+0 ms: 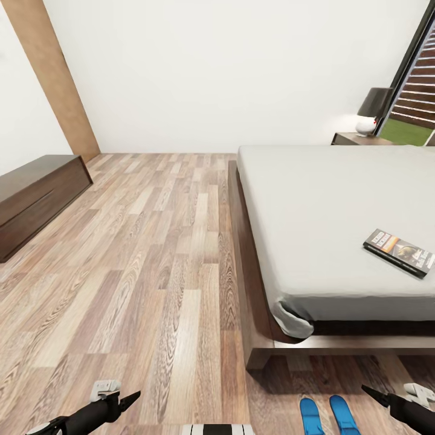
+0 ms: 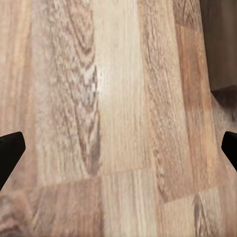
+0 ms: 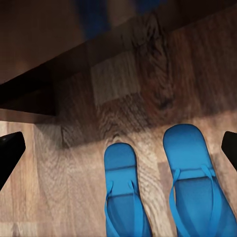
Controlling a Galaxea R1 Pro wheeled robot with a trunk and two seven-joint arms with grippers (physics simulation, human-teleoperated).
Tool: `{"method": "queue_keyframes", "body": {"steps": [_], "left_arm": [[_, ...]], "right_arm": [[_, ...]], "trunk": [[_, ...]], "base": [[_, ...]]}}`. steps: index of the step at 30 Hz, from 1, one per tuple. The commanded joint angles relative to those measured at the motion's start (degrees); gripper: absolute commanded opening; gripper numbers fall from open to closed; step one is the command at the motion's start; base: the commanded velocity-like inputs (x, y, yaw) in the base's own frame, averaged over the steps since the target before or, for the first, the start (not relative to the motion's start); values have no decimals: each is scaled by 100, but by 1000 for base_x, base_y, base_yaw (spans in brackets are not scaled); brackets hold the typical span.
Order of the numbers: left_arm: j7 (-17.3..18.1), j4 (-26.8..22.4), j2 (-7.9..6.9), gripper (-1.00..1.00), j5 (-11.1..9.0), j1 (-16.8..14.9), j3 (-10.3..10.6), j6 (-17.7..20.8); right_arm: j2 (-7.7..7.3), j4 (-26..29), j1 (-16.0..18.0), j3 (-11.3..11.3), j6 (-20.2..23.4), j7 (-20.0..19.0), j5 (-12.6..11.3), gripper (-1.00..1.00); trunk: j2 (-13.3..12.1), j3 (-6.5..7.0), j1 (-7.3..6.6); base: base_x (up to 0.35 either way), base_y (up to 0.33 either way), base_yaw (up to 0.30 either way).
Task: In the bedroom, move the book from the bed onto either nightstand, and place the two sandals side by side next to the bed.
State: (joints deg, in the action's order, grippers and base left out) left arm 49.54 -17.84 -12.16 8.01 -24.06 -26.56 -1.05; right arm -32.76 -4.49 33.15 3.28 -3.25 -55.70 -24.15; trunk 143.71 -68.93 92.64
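1. Blue sandals (image 1: 329, 415) lie side by side on the wood-plank floor (image 1: 151, 272), heels toward the foot rail of the bed (image 1: 362, 344), close by its near corner; the right wrist view shows the pair (image 3: 163, 192) parallel and just apart, with the dark frame above them.
2. On the light grey mattress (image 1: 314, 217), the book (image 1: 400, 252) lies flat near the foot edge, toward the far right side, its dark cover and orange band facing up.
3. Beyond the mattress's far right corner stands the nightstand (image 1: 356, 139), carrying a dark-shaded lamp (image 1: 373, 109).
4. Both tools hang low over the floor: the left gripper (image 2: 118, 153) is spread wide and holds nothing, with bare planks between its fingertips; the right gripper (image 3: 118, 153) is likewise wide apart and empty, poised above the sandals.
5. A long low cabinet (image 1: 36, 199) sits against the left wall, well apart from the bed.
6. Judged from this position, the book remains to be moved. The risk lies in reach: it rests well in from the corner, so a stretched grasp on so thin a paperback may slip or push it further across the mattress.
7. Rolling the base closer could nudge the sandals out of line.
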Motion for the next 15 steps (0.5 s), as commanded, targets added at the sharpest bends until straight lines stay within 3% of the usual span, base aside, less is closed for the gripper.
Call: {"method": "queue_keyframes", "body": {"steps": [1,15], "left_arm": [[29,-1,3,100,60,-4,-46,-10],[26,-1,8,100,60,-7,-43,-10]], "right_arm": [[-2,-25,11,32,-34,-20,24,100],[-2,-25,15,32,-36,-20,24,100]], "trunk": [[1,18,-4],[-18,328,-40]], "base": [[0,0,0],[0,0,0]]}}
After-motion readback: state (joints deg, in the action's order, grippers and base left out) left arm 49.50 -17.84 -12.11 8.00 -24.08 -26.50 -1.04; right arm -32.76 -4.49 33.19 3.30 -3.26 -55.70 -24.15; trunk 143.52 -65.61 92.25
